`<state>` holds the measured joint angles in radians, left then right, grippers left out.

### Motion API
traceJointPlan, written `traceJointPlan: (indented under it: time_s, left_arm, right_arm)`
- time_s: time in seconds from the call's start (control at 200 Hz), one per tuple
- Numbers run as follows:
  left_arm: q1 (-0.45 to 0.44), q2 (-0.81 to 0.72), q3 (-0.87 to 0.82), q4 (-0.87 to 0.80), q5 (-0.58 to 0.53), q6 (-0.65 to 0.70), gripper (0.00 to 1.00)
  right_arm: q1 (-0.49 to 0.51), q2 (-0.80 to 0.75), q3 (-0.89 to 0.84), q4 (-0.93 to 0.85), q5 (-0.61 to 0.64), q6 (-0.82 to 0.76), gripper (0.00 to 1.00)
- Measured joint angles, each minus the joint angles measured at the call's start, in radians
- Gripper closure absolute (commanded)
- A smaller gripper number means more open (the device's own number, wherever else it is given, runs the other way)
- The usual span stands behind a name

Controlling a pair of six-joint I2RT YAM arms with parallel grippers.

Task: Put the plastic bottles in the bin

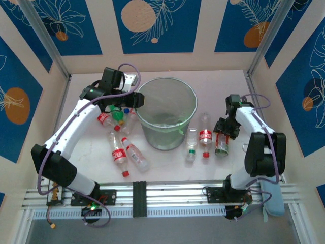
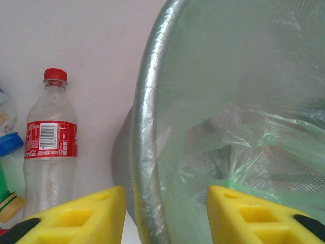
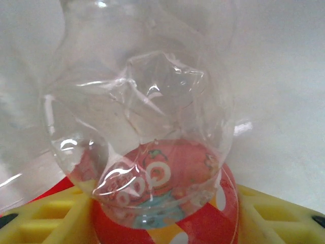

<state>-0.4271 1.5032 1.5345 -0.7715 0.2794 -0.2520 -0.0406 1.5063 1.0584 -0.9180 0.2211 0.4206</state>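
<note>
Right wrist: red-label bottle point(image 3: 137, 112) btwn R gripper point(image 3: 165, 216) jaws, touching both; clamped? unclear. L gripper point(image 2: 163, 199) part-open, empty, over bin point(image 2: 144, 101).

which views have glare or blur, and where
left wrist: a bright glare streak runs down the bin rim, its own yellow fingertips look soft, the red-labelled bottle is sharp; right wrist: the clear bottle is very close, hazy, with glints; top external: evenly lit, faint shadows
</note>
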Motion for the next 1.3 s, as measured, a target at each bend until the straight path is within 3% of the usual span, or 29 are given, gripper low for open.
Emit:
traceJointPlan:
  time_s: [0.35,0.55,0.755,0.91,1.1,1.3]
  left_arm:
    - [-0.002,0.0,0.0,0.008,-0.003,-0.002,0.59]
    - [-0.002,0.011,0.0,0.03,-0.003,-0.008,0.66]
    - [-0.005,0.019,0.0,0.051,-0.007,-0.036,0.68]
    - [-0.014,0.019,0.0,0.074,-0.016,-0.06,0.7]
    - [-0.017,0.021,0.0,0.084,-0.031,-0.08,0.71]
    - [-0.021,0.021,0.0,0.084,-0.046,-0.088,0.72]
  right_arm:
    - [0.018,-0.312,0.296,-0.06,-0.176,-0.01,0.44]
    - [0.161,-0.319,0.565,-0.077,-0.226,-0.002,0.45]
    - [0.382,-0.237,0.75,-0.034,-0.256,0.001,0.48]
    - [0.52,-0.062,0.849,-0.01,-0.288,-0.006,0.48]
    - [0.605,0.136,0.883,-0.026,-0.302,-0.047,0.48]
    - [0.644,0.185,0.836,-0.053,-0.305,-0.082,0.48]
